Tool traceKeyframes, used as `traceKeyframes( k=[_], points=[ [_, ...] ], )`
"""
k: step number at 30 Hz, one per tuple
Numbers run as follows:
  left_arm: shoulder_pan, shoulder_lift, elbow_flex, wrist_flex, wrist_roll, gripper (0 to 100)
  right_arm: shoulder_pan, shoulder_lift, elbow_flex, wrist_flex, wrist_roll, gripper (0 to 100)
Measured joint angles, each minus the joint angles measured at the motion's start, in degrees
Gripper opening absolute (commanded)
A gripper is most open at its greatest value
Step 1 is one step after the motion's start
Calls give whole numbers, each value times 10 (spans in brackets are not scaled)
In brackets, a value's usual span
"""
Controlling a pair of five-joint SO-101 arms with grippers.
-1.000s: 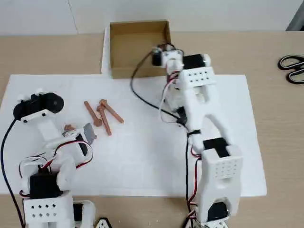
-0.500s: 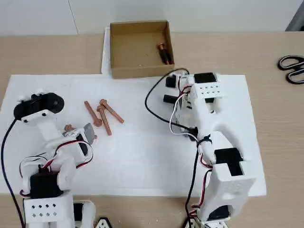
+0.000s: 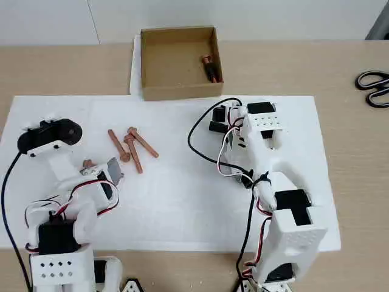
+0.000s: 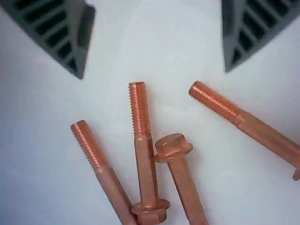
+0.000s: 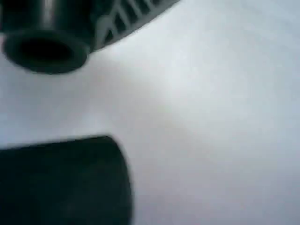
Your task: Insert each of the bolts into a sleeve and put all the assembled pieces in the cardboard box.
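Four copper-coloured flanged bolts point(image 4: 143, 150) lie loose on the white paper sheet point(image 3: 182, 201), at about 9 o'clock from its middle. The left gripper point(image 4: 153, 68) hangs over their threaded ends with its jaws spread wide and nothing between them. The bolts look stiff, light and smooth, so they will likely roll or skid if nudged. The plain shank between head and thread seems the best hold, pinched across its axis. Two middle bolts touch, one's head against the other's shank, so the outlying bolt point(image 4: 243, 122) looks easiest to take alone. Two black tubular sleeves lying on their sides point(image 5: 61, 183) sit on the paper by the right gripper point(image 3: 223, 120), near 1 o'clock from the sheet's middle. Whether that gripper is open or closed cannot be told. The sleeves look rigid, and both are apt to roll. The brown cardboard box point(image 3: 144, 67) stands at 12 o'clock, holding one bolt-in-sleeve assembly point(image 3: 209, 68) against its 3 o'clock wall. The paper covers a light wooden table point(image 3: 61, 67), black-handled scissors point(image 3: 372, 88) rest at 2 o'clock, and a white wall runs behind.
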Motion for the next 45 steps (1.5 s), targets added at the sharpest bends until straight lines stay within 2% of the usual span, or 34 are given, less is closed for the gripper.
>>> traceKeyframes(
  k=[20, 23, 26, 36, 41, 45],
  points=[
    [0, 0, 0, 0, 0, 185, -1, 12, 16, -2, 0, 125],
    [0, 0, 0, 0, 0, 185, -1, 16, 16, -3, 0, 114],
    [0, 0, 0, 0, 0, 185, -1, 18, 16, -3, 2, 0],
    [0, 0, 0, 0, -2, 185, 17, 20, -1, 8, 16, 7],
    [0, 3, -33, 43, -94, 185, 42, 21, -61, 75, 34, 7],
    [0, 46, -98, 89, -117, 185, 55, 21, -88, 93, 52, 7]
  ],
)
